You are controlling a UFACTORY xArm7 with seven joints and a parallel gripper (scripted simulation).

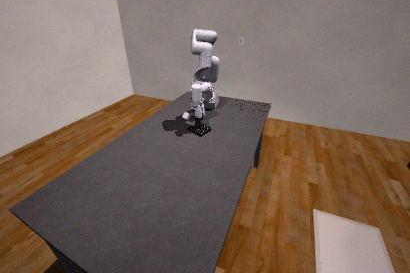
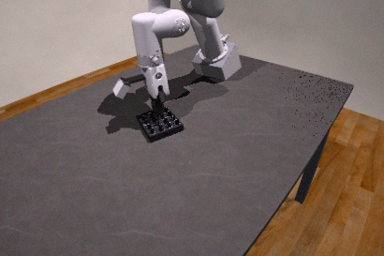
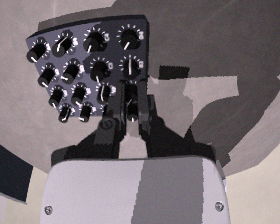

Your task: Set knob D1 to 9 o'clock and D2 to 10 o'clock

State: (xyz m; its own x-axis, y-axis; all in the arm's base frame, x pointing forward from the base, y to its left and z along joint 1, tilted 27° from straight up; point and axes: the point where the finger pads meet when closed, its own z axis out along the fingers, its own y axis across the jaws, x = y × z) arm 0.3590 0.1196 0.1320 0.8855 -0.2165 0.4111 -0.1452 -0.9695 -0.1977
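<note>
The knob box (image 1: 203, 132) (image 2: 167, 134) (image 3: 114, 25) stands on the table, dark, with four rows of black knobs. In the wrist view its printed names lie to the right of the knobs, so row D is the right-hand column. My gripper (image 2: 158, 110) (image 3: 131, 93) points down at that column, its narrow fingers on either side of knob D2 (image 3: 131, 93); it looks shut on it. Knob D1 (image 3: 132, 112) shows below it between the finger bodies, with a white line at its lower end. The fingers partly hide both knobs, so I cannot tell their marks.
Knob D3 (image 3: 130, 67) is close beyond the fingertips, with knob D4 (image 3: 129, 39) farther up. Knob C2 (image 3: 103, 93) is just left of the left finger, which hides most of C1. The arm's base (image 2: 218, 66) is behind the box on the dark table (image 2: 187, 192).
</note>
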